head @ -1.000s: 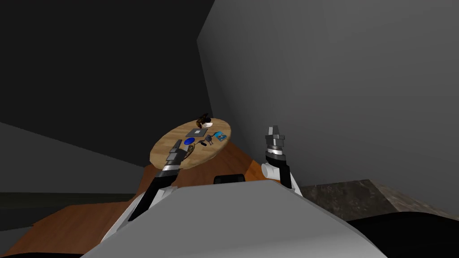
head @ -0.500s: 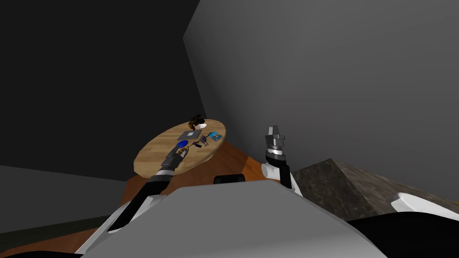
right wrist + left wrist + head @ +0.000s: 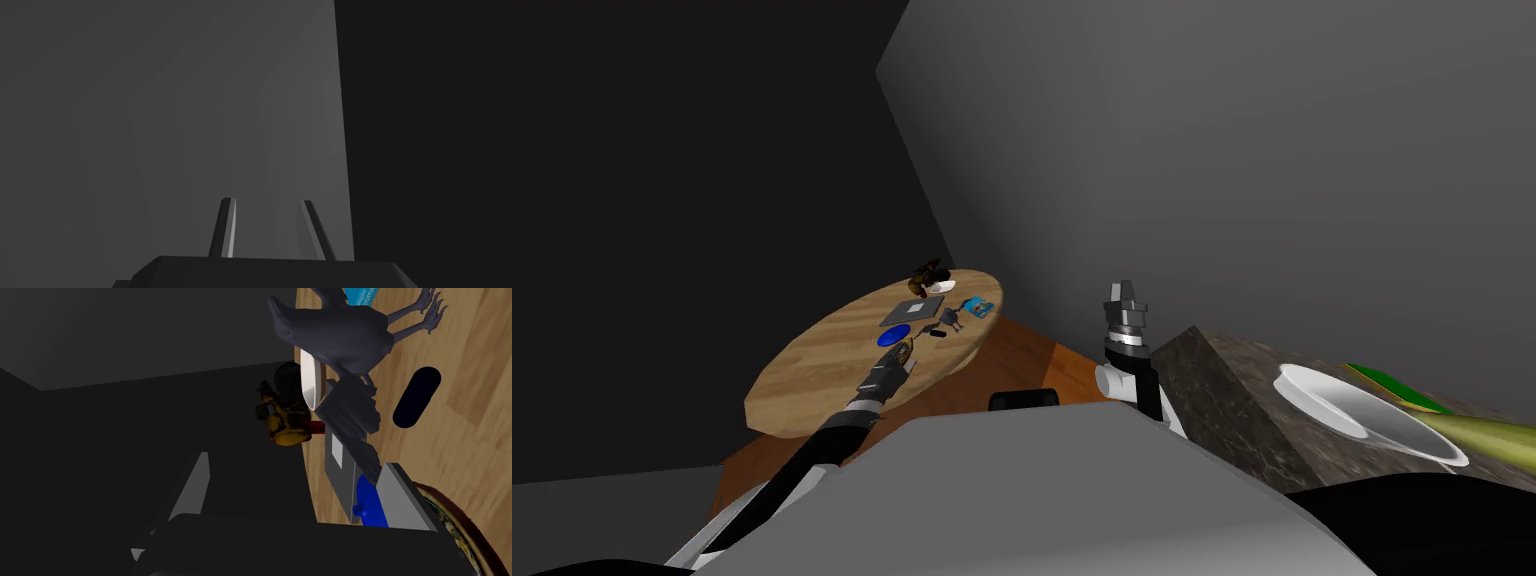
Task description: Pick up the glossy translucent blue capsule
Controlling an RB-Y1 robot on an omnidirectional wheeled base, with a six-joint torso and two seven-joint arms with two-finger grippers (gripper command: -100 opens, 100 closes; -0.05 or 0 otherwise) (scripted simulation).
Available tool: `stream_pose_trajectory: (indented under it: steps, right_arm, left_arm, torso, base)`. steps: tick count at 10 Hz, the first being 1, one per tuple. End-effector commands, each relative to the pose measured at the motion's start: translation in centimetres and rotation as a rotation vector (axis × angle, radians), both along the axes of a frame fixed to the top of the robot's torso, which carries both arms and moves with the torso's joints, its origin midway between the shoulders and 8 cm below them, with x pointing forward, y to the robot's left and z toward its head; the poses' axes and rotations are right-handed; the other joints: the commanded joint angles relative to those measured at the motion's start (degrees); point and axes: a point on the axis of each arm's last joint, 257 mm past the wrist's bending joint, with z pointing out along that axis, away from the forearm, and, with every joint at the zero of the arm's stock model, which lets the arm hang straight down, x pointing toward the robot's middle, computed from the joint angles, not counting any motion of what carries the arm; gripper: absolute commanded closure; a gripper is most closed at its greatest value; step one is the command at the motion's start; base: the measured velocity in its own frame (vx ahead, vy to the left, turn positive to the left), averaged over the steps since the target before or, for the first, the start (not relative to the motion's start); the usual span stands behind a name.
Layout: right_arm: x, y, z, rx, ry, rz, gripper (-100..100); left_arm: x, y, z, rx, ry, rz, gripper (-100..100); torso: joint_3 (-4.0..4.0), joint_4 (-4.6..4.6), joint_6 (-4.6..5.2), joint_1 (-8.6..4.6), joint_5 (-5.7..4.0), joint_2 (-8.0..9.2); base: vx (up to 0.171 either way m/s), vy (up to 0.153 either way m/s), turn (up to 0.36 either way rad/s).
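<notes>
Left arm reaches out over the round wooden table (image 3: 812,370). Left gripper (image 3: 297,460) is spread wide, nothing clamped, low over the tabletop near its edge. Target: dark blue capsule (image 3: 416,397), glossy, lying flat on bare wood ahead of the gripper, outside the span of the fingers and touching neither. It lies just beside the wing of a grey bird figure (image 3: 345,333), which lies on its side. One finger hangs over a bright blue knobbed lid (image 3: 370,510), next to a brown-rimmed patterned plate (image 3: 452,520). A flat grey slab (image 3: 336,463) lies beside the lid. Farther along the table sit a small white bowl (image 3: 311,383), a yellow-brown toy (image 3: 282,420) and the corner of a blue printed card (image 3: 362,294). Right arm is raised beside the chest. Right gripper (image 3: 266,202) has its fingers a narrow gap apart and holds nothing. A dark stone counter (image 3: 1232,400) on the robot's right carries a large white bowl (image 3: 1342,410).
</notes>
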Motion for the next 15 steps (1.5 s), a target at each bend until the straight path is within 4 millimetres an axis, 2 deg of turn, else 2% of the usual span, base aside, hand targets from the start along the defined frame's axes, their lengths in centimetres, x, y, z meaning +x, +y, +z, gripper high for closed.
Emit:
stream_pose_trajectory:
  steps: [1, 3, 4, 8, 9, 11, 12, 14, 15]
  right_arm:
    - [0.0, 0.0, 0.0, 0.0, 0.0, 0.0, 0]
    - [0.0, 0.0, 0.0, 0.0, 0.0, 0.0, 0]
    - [0.0, 0.0, 0.0, 0.0, 0.0, 0.0, 0]
    - [0.0, 0.0, 0.0, 0.0, 0.0, 0.0, 0]
    - [0.0, 0.0, 0.0, 0.0, 0.0, 0.0, 0]
    - [0.0, 0.0, 0.0, 0.0, 0.0, 0.0, 0]
    - [0.0, 0.0, 0.0, 0.0, 0.0, 0.0, 0]
    - [0.0, 0.0, 0.0, 0.0, 0.0, 0.0, 0]
    - [0.0, 0.0, 0.0, 0.0, 0.0, 0.0, 0]
  left_arm:
    - [-0.7, 1.2, -0.7, -0.009, 0.04, 0.016, -100]
    - [-3.5, 4.2, -4.0, -0.03, 0.161, 0.07, -100]
    - [-3.5, 4.2, -4.0, -0.03, 0.161, 0.07, -100]
    - [-10.4, 9.6, -9.6, -0.069, 0.382, 0.198, -100]
    - [-10.6, 9.8, -9.8, -0.068, 0.386, 0.202, -100]
    - [-14.8, 12.3, -12.2, -0.084, 0.491, 0.276, -100]
    - [-14.8, 12.3, -12.2, -0.084, 0.491, 0.276, -100]
    - [-19.2, 14.3, -14.2, -0.099, 0.585, 0.348, -100]
    - [-19.4, 14.5, -14.3, -0.098, 0.589, 0.352, -100]
  torso:
    - [0.0, 0.0, 0.0, 0.0, 0.0, 0.0]
    - [-0.05, -0.01, -0.01, 0.01, 0.0, -0.08]
    - [-0.08, -0.03, 0.03, 0.04, 0.01, -0.13]
    - [-0.15, -0.05, 0.0, 0.1, 0.01, -0.26]
    - [-0.18, -0.07, 0.0, 0.14, 0.02, -0.33]
    - [-0.18, -0.07, -0.04, 0.09, 0.03, -0.32]
    - [-0.21, -0.08, 0.0, 0.14, 0.02, -0.36]
    - [-0.21, -0.07, -0.03, 0.15, 0.03, -0.36]
    - [-0.25, -0.09, -0.02, 0.23, 0.05, -0.44]
  base:
    - [-0.012, -0.002, -0.134]
    - [0.003, -0.007, -0.337]
    - [0.01, 0.007, -0.151]
    - [0.038, 0.01, -0.368]
    - [0.052, 0.027, -0.125]
    - [0.059, 0.018, -0.33]
    - [0.052, 0.038, -0.148]
    - [0.07, 0.045, -0.293]
    - [0.06, 0.044, -0.137]
